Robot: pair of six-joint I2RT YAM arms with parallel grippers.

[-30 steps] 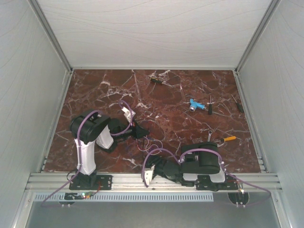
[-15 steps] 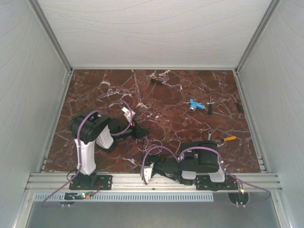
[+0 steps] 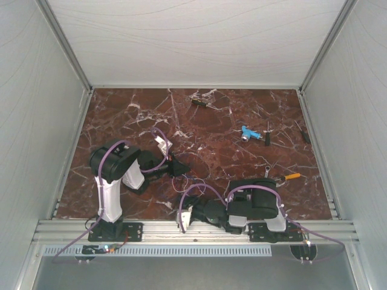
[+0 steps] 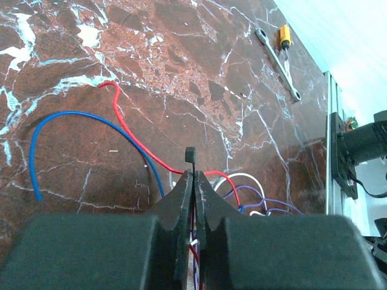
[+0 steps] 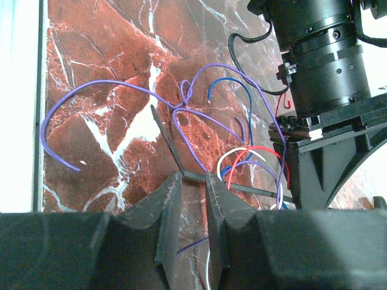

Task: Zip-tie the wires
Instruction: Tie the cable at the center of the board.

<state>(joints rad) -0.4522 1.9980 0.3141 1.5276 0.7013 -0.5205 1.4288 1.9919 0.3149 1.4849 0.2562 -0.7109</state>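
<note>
Loosely looped, the thin purple, blue, red and white wires (image 5: 242,151) sprawl on the desk (image 3: 121,115) between both grippers; left jaws pinch them, right jaws are open around a black zip tie (image 5: 172,151).

Right end effector (image 3: 181,219) farther left.

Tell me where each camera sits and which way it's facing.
Top external: above and behind the bases, looking down on the marble table; both arms show.
Left wrist: low on the left arm, facing across the table; its shut fingers pinch the wires.
Right wrist: on the right arm, facing the left arm's gripper; its part-open fingers are around a black zip tie.
Shared: the wires, and the wrench.
</note>
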